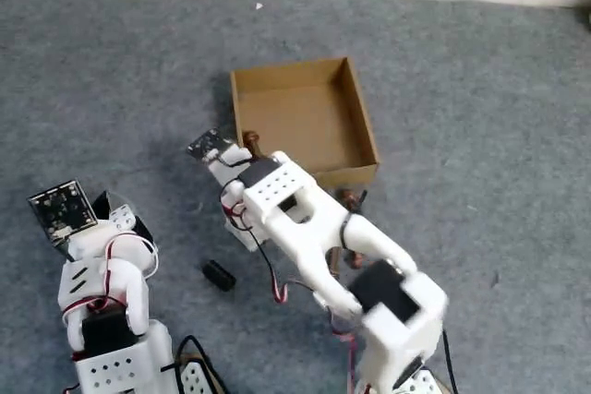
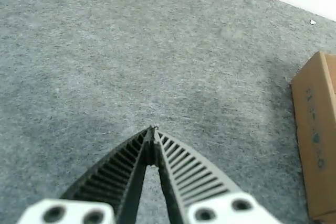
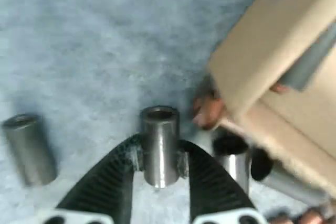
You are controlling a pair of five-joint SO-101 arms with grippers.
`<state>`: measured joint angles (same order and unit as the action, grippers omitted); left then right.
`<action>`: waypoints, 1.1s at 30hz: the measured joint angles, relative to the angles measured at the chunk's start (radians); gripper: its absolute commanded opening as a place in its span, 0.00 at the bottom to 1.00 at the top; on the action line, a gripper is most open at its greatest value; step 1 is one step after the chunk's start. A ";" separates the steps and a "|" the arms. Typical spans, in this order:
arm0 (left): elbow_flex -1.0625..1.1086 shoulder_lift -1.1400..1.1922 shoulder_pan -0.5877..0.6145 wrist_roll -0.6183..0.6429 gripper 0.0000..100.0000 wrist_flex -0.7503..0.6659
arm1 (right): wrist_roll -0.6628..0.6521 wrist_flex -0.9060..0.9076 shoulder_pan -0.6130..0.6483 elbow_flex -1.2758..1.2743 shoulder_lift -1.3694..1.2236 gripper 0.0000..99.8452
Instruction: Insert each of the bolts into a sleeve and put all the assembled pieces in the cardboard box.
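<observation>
My right gripper [image 3: 160, 157] is shut on an upright steel sleeve [image 3: 159, 140] just above the grey carpet. A second sleeve [image 3: 29, 148] stands apart from it. A copper-coloured bolt [image 3: 209, 110] lies against the corner of the cardboard box [image 3: 278, 72], with more sleeves [image 3: 234, 163] beside it. In the high view the right arm [image 1: 305, 214] stretches to the front left corner of the open box [image 1: 242, 99]. My left gripper [image 2: 152, 134] is shut on nothing, over bare carpet. The left arm [image 1: 102, 274] sits at the front left.
A small dark cylinder [image 1: 219, 274] lies on the carpet between the two arms. Copper-coloured pieces [image 1: 349, 198] rest by the box's front wall, and another [image 1: 251, 142] by its left wall. The box's side [image 2: 315, 129] shows beyond my left gripper. Bare carpet lies behind the box.
</observation>
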<state>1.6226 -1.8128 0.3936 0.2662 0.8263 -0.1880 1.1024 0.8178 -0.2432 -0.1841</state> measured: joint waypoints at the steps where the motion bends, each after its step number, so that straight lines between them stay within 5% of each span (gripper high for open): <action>1: 0.000 0.000 0.000 0.000 0.01 0.000 | 0.000 0.020 -0.008 0.000 0.051 0.01; 17: 0.000 0.000 0.000 -0.037 0.01 0.000 | 0.000 0.308 -0.397 -0.152 0.755 0.01; 25: 0.000 0.000 -0.031 -0.284 0.01 0.000 | 0.051 0.112 -0.618 -0.522 1.056 0.01; 33: -0.026 0.000 -0.322 -0.451 0.05 0.035 | 0.218 -0.104 -0.804 -0.753 1.200 0.01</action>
<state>1.5965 -1.8128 0.0713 -0.1849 0.8615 0.0299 0.9981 0.0138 -0.9966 1.0157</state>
